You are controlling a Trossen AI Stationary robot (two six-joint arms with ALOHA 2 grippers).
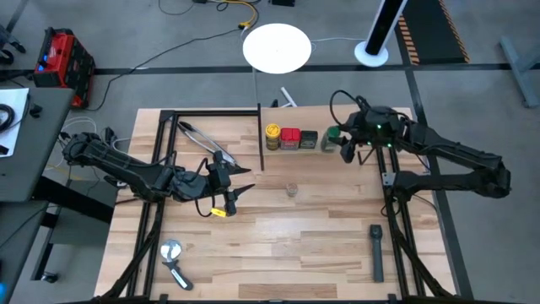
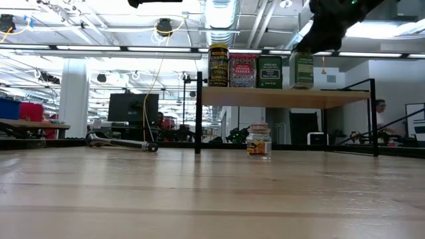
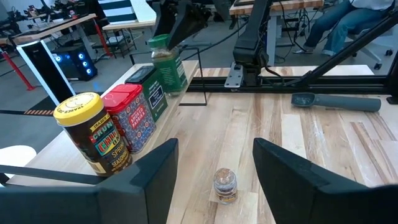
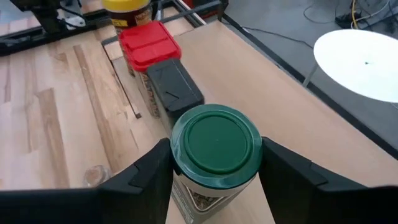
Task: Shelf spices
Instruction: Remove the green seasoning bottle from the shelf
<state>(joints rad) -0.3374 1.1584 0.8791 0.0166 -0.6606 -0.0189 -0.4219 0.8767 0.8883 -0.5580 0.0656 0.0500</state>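
Note:
On the light-wood shelf a yellow round jar, a red tin and a dark grey tin stand in a row. The green-lidded jar stands upright at the row's right end, its base on the shelf board. My right gripper is shut on it. A small clear-tan jar stands on the table in front of the shelf. My left gripper hovers open left of that jar, pointing toward it, with the jar ahead of its fingers. My right gripper pinches the green-lidded jar between its two fingers, at opposite sides just below the lid's rim. The fingers come slanting down from the table's right side. The jar stays upright with its base on the shelf.
Metal tongs lie on the table's far left part. A long black bar tool lies near the right front and a small metal tool near the left front. Black frame uprights edge the shelf.

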